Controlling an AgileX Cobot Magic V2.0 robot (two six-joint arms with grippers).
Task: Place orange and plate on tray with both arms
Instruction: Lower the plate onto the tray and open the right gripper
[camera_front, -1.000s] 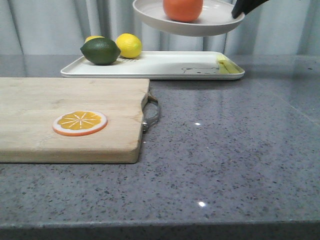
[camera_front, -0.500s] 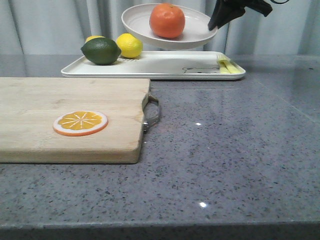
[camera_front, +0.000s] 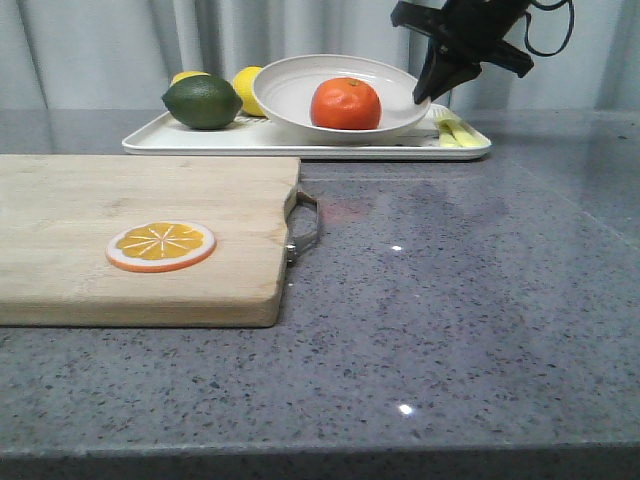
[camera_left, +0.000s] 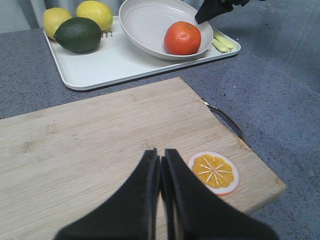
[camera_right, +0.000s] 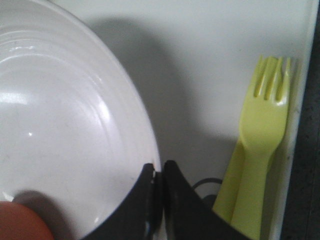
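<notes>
Plate (camera_right: 65, 120) rim pinched btwn right jaws, resting on tray (camera_right: 200, 60).

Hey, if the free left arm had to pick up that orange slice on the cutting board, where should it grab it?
Judging by its flat pose, pinch the orange slice across its thin rim from straight above; the cutting board under it blocks any side approach.

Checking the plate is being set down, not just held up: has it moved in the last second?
Yes. The plate dropped from well above the tray onto it, drifting left toward the lemon.
</notes>
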